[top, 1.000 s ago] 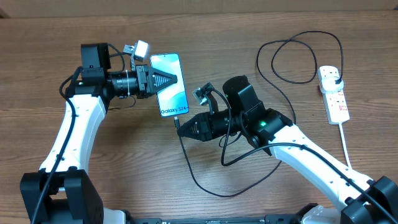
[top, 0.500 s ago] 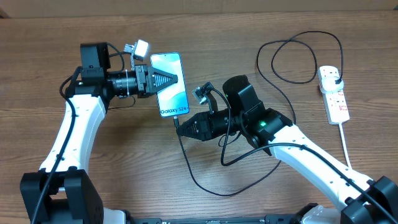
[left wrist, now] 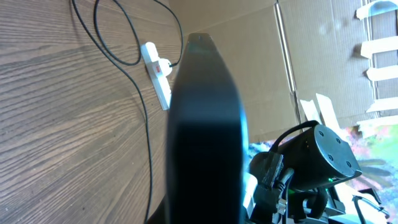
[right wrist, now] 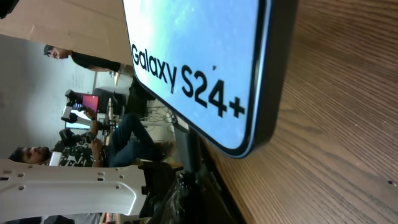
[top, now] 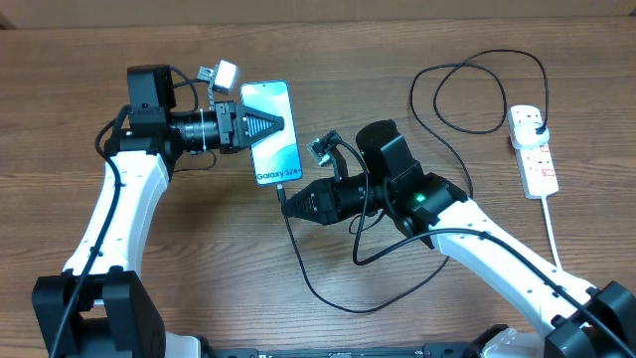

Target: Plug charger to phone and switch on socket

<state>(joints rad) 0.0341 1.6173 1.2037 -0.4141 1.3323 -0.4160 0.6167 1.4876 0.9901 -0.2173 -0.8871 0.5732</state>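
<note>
Phone (top: 279,155) in left pincer (top: 277,124); right pincer (top: 289,203) holds charger (top: 294,239) tip near bottom edge.

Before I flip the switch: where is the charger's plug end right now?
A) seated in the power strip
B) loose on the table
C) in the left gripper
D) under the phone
A: the charger's plug sits in the end outlet of the power strip, cable looping off from it.
</note>
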